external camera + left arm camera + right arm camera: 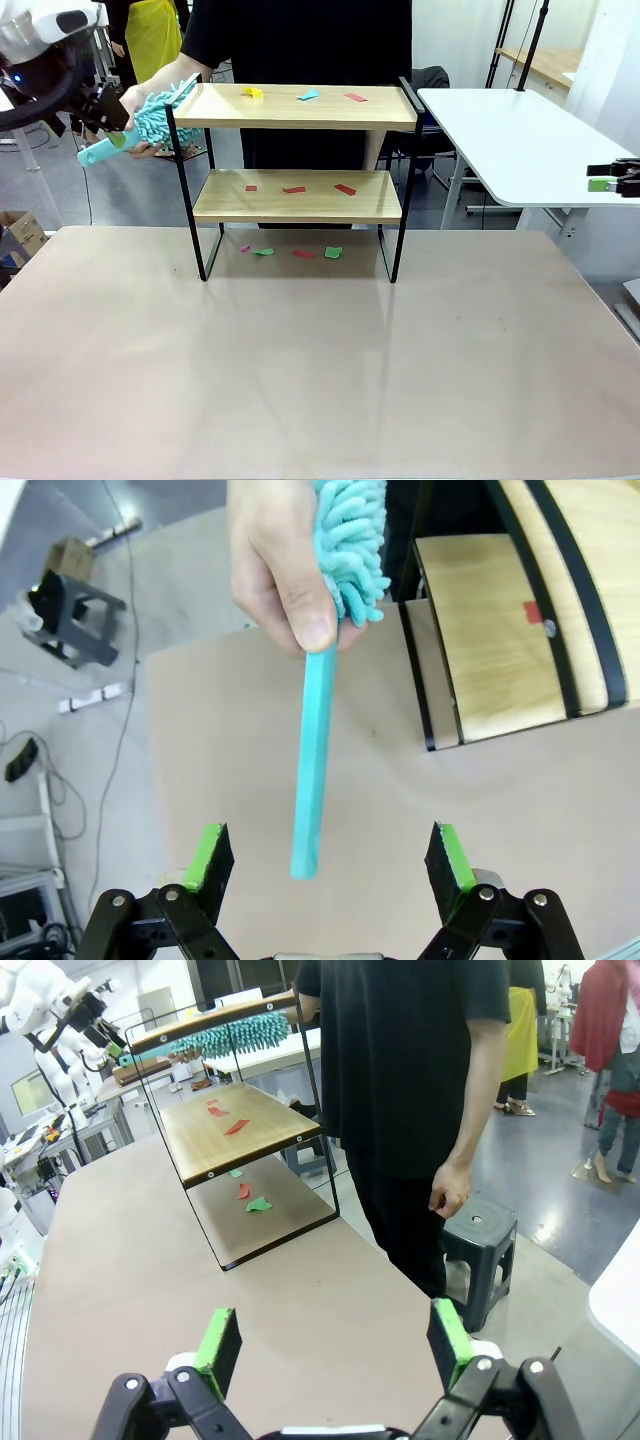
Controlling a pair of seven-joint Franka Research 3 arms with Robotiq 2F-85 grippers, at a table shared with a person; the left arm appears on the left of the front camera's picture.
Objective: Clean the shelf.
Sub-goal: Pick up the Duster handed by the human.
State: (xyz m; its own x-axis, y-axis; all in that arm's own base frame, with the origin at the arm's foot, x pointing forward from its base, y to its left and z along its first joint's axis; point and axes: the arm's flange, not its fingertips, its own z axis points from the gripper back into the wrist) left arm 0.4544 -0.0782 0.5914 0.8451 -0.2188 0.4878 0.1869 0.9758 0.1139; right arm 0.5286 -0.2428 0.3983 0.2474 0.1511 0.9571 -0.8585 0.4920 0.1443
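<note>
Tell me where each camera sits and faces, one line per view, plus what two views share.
Front: fixed on the robot's side, facing across the table at the shelf and a hand holding a duster; left arm top left, right gripper far right.
Left wrist: on the left arm, looking down past the open left gripper at the duster's handle.
Right wrist: on the right arm, looking past its open gripper at the shelf's end and the person.
Shared: shelf and duster.

We see the shelf [225,203] at the far middle of the table [300,380], with a person [300,40] behind it. Scraps [294,189] lie on both boards and on the table beneath. Beside its left end, a hand [138,100] holds a duster [152,122]. A second table [520,140] stands behind, to the right.
</note>
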